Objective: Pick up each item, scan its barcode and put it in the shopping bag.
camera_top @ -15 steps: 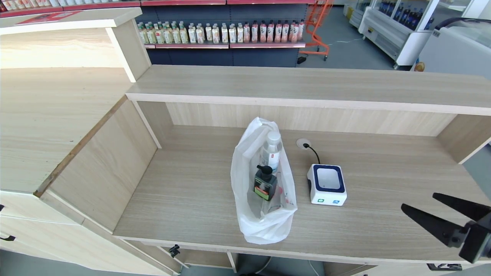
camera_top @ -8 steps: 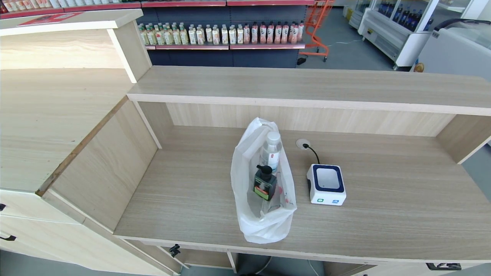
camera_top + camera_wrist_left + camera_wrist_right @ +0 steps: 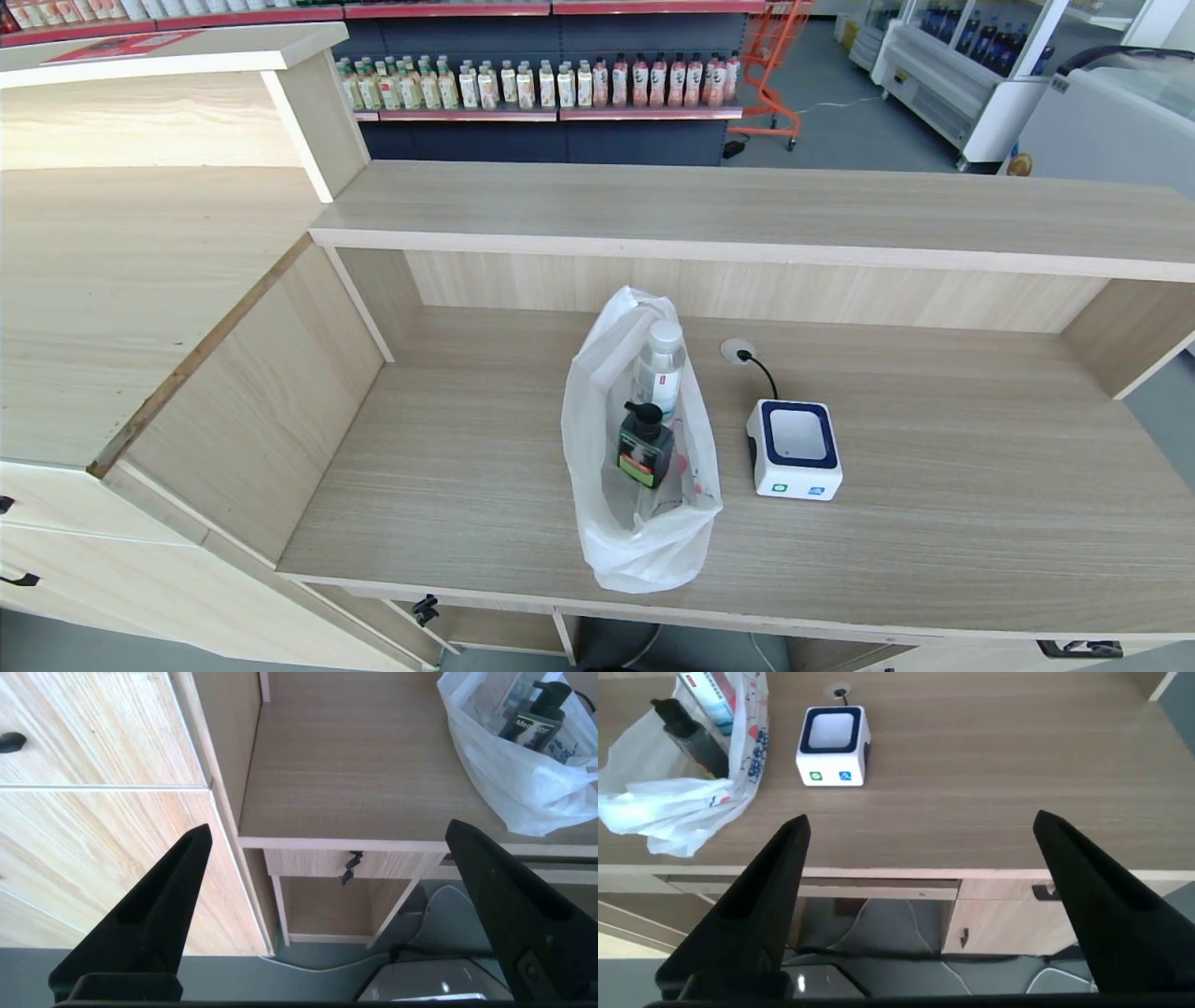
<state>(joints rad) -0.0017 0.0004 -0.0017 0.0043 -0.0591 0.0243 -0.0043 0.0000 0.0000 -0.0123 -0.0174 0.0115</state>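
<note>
Head view gives us a white plastic shopping bag (image 3: 644, 551) sitting open mid-table, reaching the front edge of the pale wooden table (image 3: 934, 523). Inside are a dark pump bottle (image 3: 644, 450) and a clear white-capped bottle (image 3: 661, 369). A white box scanner (image 3: 794, 450) sits just beside the bag's right. Our left jaws spread wide, empty, off the front-left corner; our right jaws likewise off the front edge.

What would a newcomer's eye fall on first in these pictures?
First, the white shopping bag standing open in the middle of the wooden counter, with a dark pump bottle and a clear white-capped bottle inside it. Next, the white scanner on the counter, just right of the bag. The left gripper and right gripper, both open, hang before the counter's front edge.
</note>
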